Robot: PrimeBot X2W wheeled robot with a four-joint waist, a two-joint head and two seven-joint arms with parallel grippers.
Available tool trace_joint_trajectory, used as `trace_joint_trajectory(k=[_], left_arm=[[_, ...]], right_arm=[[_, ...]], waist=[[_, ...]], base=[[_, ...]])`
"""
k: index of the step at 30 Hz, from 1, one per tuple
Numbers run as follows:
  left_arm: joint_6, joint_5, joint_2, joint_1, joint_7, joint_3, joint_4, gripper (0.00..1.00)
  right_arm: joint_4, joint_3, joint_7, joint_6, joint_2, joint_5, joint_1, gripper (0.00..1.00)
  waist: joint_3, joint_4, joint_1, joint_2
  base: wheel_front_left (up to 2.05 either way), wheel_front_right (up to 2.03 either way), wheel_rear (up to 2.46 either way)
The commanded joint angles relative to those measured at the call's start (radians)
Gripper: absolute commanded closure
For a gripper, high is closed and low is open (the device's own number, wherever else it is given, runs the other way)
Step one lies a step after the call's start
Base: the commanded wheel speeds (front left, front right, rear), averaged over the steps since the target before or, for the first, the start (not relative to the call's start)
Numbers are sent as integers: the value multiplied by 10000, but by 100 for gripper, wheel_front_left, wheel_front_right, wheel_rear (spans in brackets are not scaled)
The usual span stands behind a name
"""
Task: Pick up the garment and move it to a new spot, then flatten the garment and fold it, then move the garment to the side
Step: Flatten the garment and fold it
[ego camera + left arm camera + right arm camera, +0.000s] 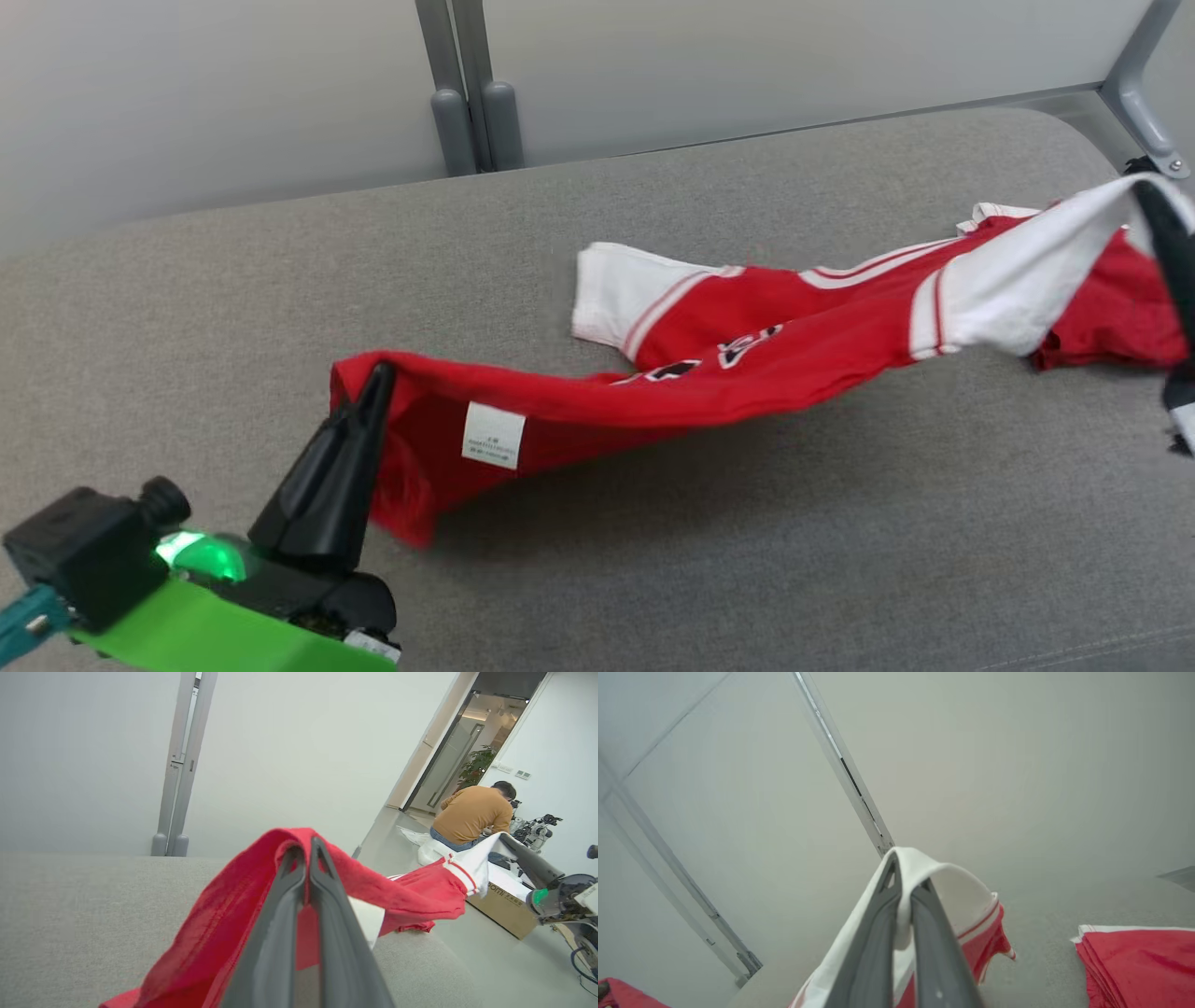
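I have the left gripper [378,375] closed on the red end of the garment [747,364], close to its white label [493,435], at the near left of the table [233,308]. The right gripper [1144,177] is pinched on a white sleeve [1018,271] up at the far right corner, just beside the metal bracket [1144,131]. The table's far edge runs along the wall [187,103], so there is little room beyond the right gripper.

Bare grey surface lies open to the left and along the near side. In the left wrist view the table's right edge drops to floor, where a person [472,814] crouches by a box [507,907].

The garment's long axis runs diagonally from near left to far right, strung between both grippers, with the other sleeve [616,289] lying flat on the table, pointing to the left.
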Motion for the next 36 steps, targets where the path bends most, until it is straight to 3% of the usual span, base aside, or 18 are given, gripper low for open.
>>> trace_joint_trajectory(k=[1, 5, 8, 12, 16, 22, 27, 31, 36], left_arm=[[56, -24, 253, -374, 251, 159, -485, 100], [166, -284, 761, -1566, 1180, 702, -1360, 100], [138, -397, 1099, -2856, 2000, 923, -1163, 100], [41, -582, 1040, -5051, 3016, 770, 319, 100], [51, 14, 500, -7635, 3284, 459, 2579, 100], [-72, 1389, -523, -11471, 2054, 245, 6647, 100], [-550, 2195, -1263, -13958, -644, 549, 9314, 100], [-1186, 2430, -1400, -14169, -1980, 395, 11080, 100], [-1692, 2634, -1281, -12445, -2828, -157, 12746, 100]], right_arm=[[-616, -451, 272, 1, -10, 247, -11, 100], [-1583, -1570, 1066, 0, -191, 338, -875, 100], [-1395, -1859, 1639, 0, -219, 236, -1952, 100], [-168, -1669, 2239, 0, -322, -490, -3975, 100], [1641, -1088, 1759, 0, -23, -1728, -6320, 100], [4343, -188, -154, -2, 763, -3493, -9893, 100], [5830, 312, -2585, -5, 1249, -3807, -12190, 100], [6716, 1315, -3657, -2, 1207, -3517, -12326, 100], [7163, 2894, -4310, -5, 660, -2850, -10318, 100]], waist=[[127, -81, 0, 0], [445, -174, 0, 0], [808, -200, 0, 0], [1679, -207, 0, 0], [3013, -211, 0, 0], [4584, -304, 0, 0], [5462, -453, 0, 0], [5496, -532, 0, 0], [4992, -457, 0, 0]], base=[[0, 0, 0], [0, 0, 0], [0, 0, 0], [0, 0, 0], [0, 0, 0], [0, 0, 0], [0, 0, 0], [0, 0, 0], [0, 0, 0]])
